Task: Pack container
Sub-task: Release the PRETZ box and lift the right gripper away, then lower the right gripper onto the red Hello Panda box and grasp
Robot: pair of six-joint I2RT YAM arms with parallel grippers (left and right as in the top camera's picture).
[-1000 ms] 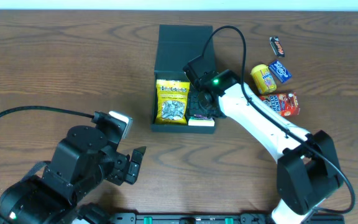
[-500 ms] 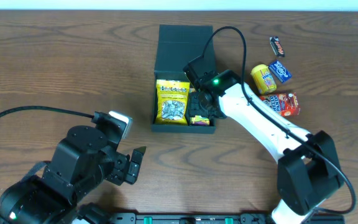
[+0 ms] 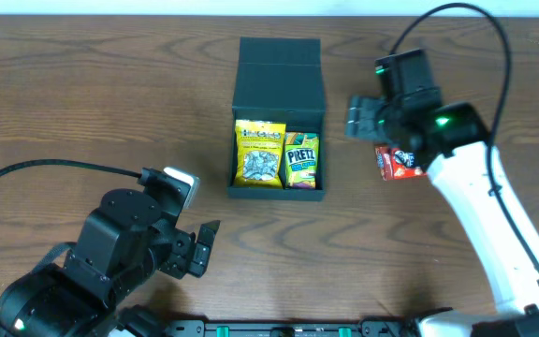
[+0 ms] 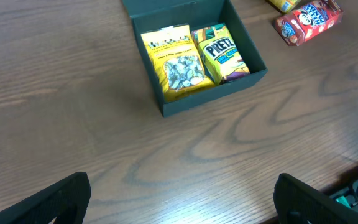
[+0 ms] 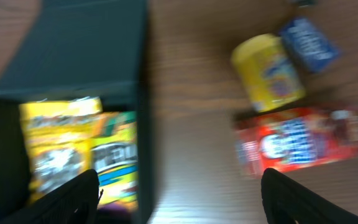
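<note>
The dark teal container (image 3: 279,70) stands open at the table's middle, lid flap folded back. Inside lie a yellow snack packet (image 3: 259,152) and a green-yellow pretzel packet (image 3: 301,159). Both also show in the left wrist view, yellow (image 4: 174,62) and pretzel (image 4: 221,51), and blurred in the right wrist view, yellow (image 5: 58,146) and pretzel (image 5: 115,162). My right gripper (image 3: 365,117) is open and empty, above the table between the container and a red snack carton (image 3: 399,161). My left gripper (image 4: 179,199) is open and empty, near the front edge.
To the container's right lie the red carton (image 5: 303,140), a yellow round packet (image 5: 267,68) and a blue packet (image 5: 308,42). In the overhead view my right arm covers most of them. The red carton also shows in the left wrist view (image 4: 308,20).
My right gripper has left the pretzel packet in the container, lifted out and moved right, towards the red carton. The left arm has not moved.
</note>
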